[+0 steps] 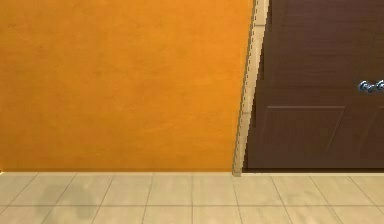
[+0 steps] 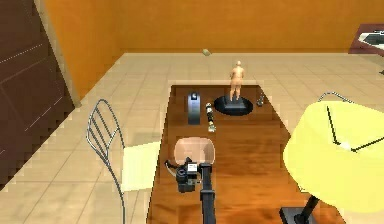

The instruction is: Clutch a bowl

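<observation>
A tan, rounded bowl-like thing (image 2: 195,150) lies on the long wooden table (image 2: 250,165), near its left edge in the arm side view. The dark arm (image 2: 208,203) rises from the bottom edge, and the gripper (image 2: 184,175) sits right at the tan thing's near side. I cannot tell whether the gripper holds anything, nor whether it touches the tan thing.
Farther out on the table stand a figurine on a dark round base (image 2: 236,88), a dark blue box (image 2: 193,103) and a small bottle (image 2: 212,119). A wire-backed chair (image 2: 112,140) stands left of the table, a yellow lamp (image 2: 335,150) at right. The forward view has an orange wall (image 1: 120,80) and a dark door (image 1: 320,85).
</observation>
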